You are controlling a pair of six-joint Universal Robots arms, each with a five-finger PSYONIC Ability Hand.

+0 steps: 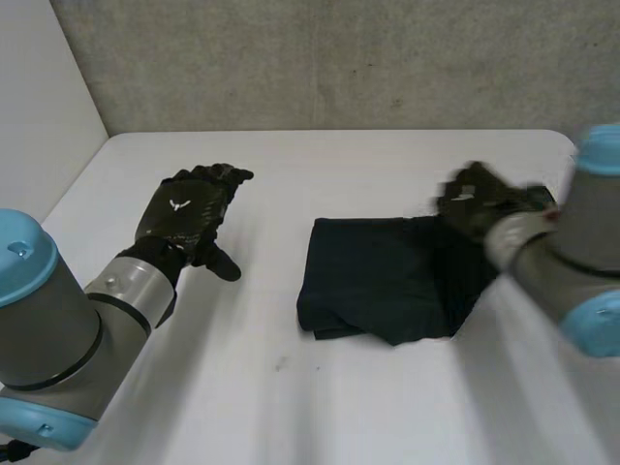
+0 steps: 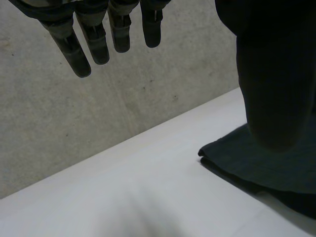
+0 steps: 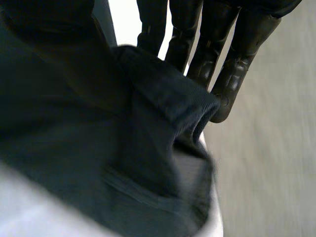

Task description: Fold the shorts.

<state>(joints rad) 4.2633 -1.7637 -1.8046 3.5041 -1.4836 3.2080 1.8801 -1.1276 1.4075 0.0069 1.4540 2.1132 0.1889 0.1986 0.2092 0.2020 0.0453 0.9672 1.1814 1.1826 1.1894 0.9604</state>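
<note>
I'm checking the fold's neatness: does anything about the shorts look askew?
Yes. The shorts lie unevenly: at the near corner toward the left hand, lower layers stick out under the top layer, and the near edge is ragged. The right hand pinches their far corner.

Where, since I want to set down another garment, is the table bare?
Bare table lies between the left hand and the shorts, on the near side of the shorts, and along the far wall. Crowded at the right, where the right hand grips the shorts' far corner.
</note>
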